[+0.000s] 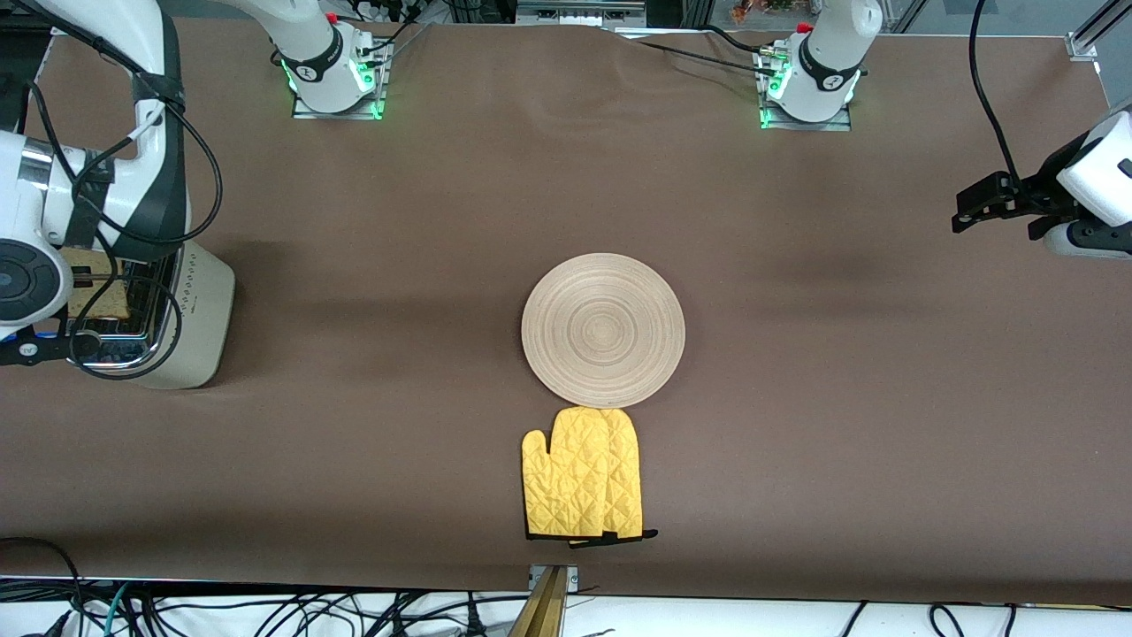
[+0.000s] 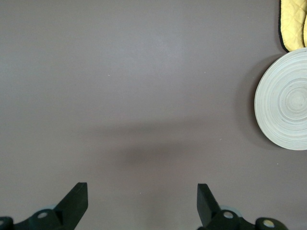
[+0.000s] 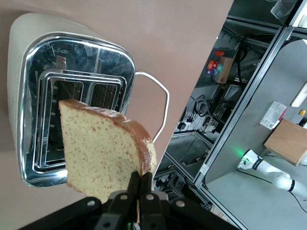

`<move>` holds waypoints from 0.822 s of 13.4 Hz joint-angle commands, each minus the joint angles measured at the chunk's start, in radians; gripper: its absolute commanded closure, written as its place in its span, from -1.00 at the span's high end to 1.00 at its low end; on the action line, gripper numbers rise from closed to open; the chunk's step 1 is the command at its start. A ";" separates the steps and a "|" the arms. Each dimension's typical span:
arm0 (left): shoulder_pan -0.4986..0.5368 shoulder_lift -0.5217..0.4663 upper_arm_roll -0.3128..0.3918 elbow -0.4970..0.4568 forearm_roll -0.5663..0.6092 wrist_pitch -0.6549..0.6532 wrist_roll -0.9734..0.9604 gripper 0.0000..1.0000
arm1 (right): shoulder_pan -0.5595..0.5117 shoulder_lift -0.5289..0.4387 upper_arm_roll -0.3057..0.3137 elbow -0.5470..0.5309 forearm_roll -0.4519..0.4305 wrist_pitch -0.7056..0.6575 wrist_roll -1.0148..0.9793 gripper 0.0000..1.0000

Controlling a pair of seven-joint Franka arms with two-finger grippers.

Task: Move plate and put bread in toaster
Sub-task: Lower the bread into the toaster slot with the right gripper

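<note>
At the left edge of the front view, my right gripper [image 1: 84, 287] hung over the toaster [image 1: 190, 327], clamped on the bread [image 1: 97, 296]. Mid-frame the plate [image 1: 603, 329] lay touching the yellow oven mitt [image 1: 582, 475]; at the right edge my left gripper [image 1: 959, 217] waited. Low in the left wrist view its fingers [image 2: 76, 199] stood wide apart and empty over bare cloth, the plate [image 2: 283, 103] at the right edge. Centre of the right wrist view, the bread [image 3: 103, 148] was pinched by one edge and tilted above the toaster [image 3: 72, 105]; I judged it might catch the slot rim or swing.
</note>
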 commanded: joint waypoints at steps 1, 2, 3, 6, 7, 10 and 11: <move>-0.002 0.005 0.000 0.027 -0.011 -0.024 -0.008 1.00 | -0.009 -0.011 0.010 -0.021 -0.022 0.003 0.020 -1.00; -0.002 0.005 0.000 0.027 -0.011 -0.024 -0.008 1.00 | -0.015 -0.009 0.012 -0.025 -0.024 0.009 0.029 -1.00; -0.002 0.005 0.000 0.027 -0.011 -0.024 -0.008 1.00 | -0.017 -0.005 0.011 -0.029 -0.024 0.017 0.032 -1.00; -0.002 0.005 0.000 0.027 -0.011 -0.024 -0.008 1.00 | -0.022 0.004 0.012 -0.049 -0.021 0.040 0.040 -1.00; -0.002 0.005 0.000 0.027 -0.011 -0.024 -0.008 1.00 | -0.023 0.004 0.012 -0.066 -0.021 0.054 0.057 -1.00; -0.002 0.005 0.000 0.027 -0.011 -0.024 -0.008 1.00 | -0.025 0.009 0.010 -0.087 -0.021 0.071 0.094 -1.00; -0.002 0.005 0.000 0.027 -0.011 -0.024 -0.008 1.00 | -0.025 0.015 0.010 -0.087 -0.016 0.071 0.095 -1.00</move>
